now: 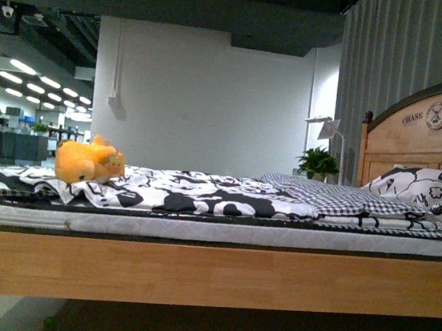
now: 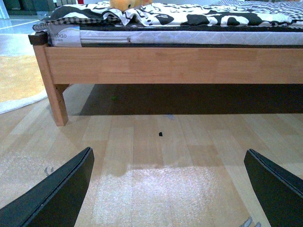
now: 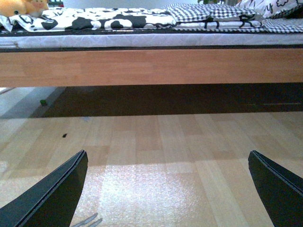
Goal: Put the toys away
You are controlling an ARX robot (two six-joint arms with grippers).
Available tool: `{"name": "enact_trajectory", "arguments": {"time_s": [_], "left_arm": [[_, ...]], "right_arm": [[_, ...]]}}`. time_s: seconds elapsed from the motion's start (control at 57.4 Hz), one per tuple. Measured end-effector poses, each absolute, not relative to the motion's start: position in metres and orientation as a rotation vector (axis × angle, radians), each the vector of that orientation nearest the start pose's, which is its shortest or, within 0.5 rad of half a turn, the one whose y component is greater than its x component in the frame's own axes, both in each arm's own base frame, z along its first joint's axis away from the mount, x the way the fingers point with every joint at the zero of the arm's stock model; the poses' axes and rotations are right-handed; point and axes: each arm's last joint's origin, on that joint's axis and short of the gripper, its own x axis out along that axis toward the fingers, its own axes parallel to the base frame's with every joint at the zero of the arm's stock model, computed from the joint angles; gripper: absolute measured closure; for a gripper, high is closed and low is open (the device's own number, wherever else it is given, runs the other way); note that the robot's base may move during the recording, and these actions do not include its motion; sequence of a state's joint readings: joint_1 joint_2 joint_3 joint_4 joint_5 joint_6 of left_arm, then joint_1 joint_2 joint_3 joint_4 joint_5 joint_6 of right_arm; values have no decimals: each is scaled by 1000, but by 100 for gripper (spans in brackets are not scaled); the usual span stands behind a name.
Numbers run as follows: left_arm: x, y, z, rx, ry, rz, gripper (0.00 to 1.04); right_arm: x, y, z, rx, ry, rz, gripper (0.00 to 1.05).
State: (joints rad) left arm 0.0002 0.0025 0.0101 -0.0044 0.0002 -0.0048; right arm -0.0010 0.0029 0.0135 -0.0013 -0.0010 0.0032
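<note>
Bed rail [image 1: 207, 277], orange plush [image 1: 86, 163] lengthwise along it

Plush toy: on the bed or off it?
On it. The orange plush toy lies on the black-and-white quilt, at the end opposite the headboard.

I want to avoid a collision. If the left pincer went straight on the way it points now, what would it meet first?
Probably the bed's wooden side rail, or the dark gap under it; depth is unclear. The open left pincer has only floor before that.
</note>
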Motion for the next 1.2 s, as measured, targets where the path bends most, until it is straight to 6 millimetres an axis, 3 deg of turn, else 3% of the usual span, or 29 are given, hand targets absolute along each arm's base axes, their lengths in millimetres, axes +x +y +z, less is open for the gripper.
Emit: {"name": "enact_trajectory", "arguments": {"time_s": [1.203], "left_arm": [[97, 0, 166, -5, -3, 0, 6]], "right_arm": [[97, 0, 168, 3, -9, 0, 2]]}}
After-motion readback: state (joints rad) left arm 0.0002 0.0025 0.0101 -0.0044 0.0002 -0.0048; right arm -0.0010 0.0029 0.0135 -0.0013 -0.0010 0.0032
